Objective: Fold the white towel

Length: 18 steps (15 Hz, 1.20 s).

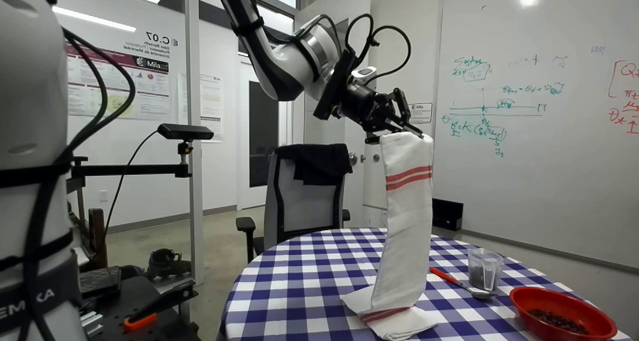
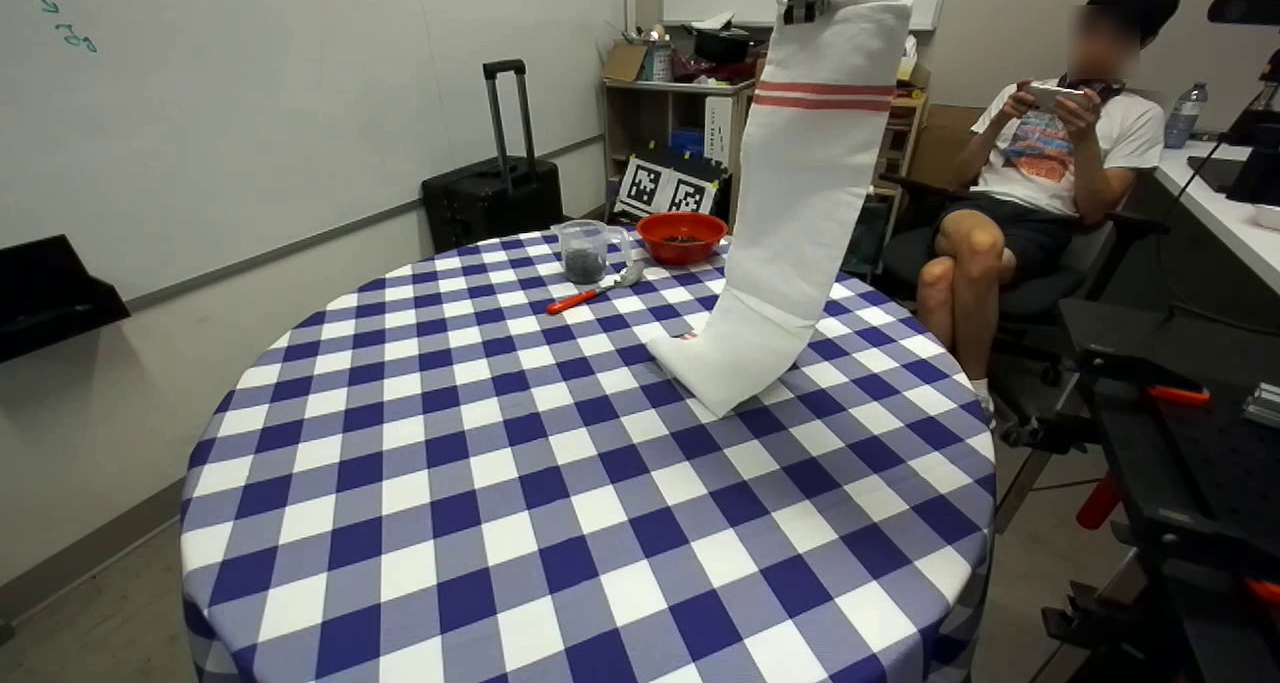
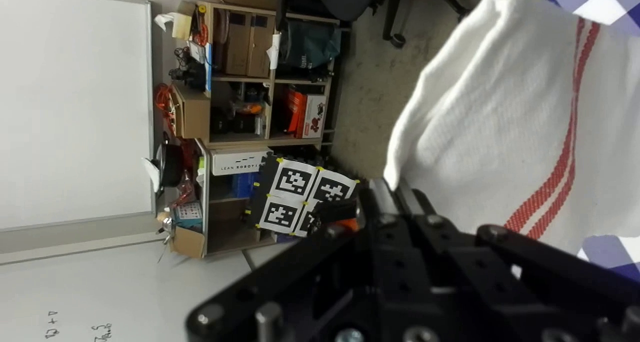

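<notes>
The white towel hangs upright from my gripper, held high above the round table. Its lower end rests on the checked tablecloth, bent over on itself, with red stripes showing there. A pair of red stripes crosses the towel below the gripped end. The towel and the gripper also show in an exterior view, the gripper cut by the top edge. In the wrist view the fingertips are shut on the edge of the towel, near one corner.
A red bowl with dark contents, a clear measuring cup and a red-handled spoon stand on the table near the towel's foot. A chair stands behind the table. A person sits beyond it.
</notes>
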Each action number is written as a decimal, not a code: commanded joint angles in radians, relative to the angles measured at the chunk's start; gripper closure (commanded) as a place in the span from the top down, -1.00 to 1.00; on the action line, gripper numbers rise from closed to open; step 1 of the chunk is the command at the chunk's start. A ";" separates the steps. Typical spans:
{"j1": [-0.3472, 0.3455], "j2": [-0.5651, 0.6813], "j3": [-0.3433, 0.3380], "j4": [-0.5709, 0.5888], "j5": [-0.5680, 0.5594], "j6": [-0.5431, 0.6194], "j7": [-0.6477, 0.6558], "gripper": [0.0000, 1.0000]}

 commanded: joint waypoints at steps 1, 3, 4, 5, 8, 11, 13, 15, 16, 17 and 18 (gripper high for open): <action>-0.006 0.012 -0.004 0.032 -0.037 0.000 0.042 -0.99; -0.007 0.011 -0.005 0.044 -0.046 -0.002 0.057 -0.99; -0.008 0.012 -0.005 0.049 -0.049 -0.002 0.060 -0.99; -0.009 0.013 -0.006 0.054 -0.054 -0.003 0.066 -0.99; -0.011 0.028 -0.009 0.063 -0.058 -0.006 0.079 -0.99; -0.016 0.052 -0.014 0.063 -0.067 -0.008 0.095 -0.99; -0.021 0.074 -0.020 0.070 -0.075 -0.008 0.110 -0.99; -0.025 0.101 -0.026 0.084 -0.098 -0.011 0.145 -0.99; -0.027 0.115 -0.029 0.093 -0.102 -0.012 0.160 -0.99; -0.028 0.129 -0.029 0.103 -0.099 -0.014 0.171 -0.99; -0.029 0.141 -0.028 0.110 -0.089 -0.013 0.175 -0.99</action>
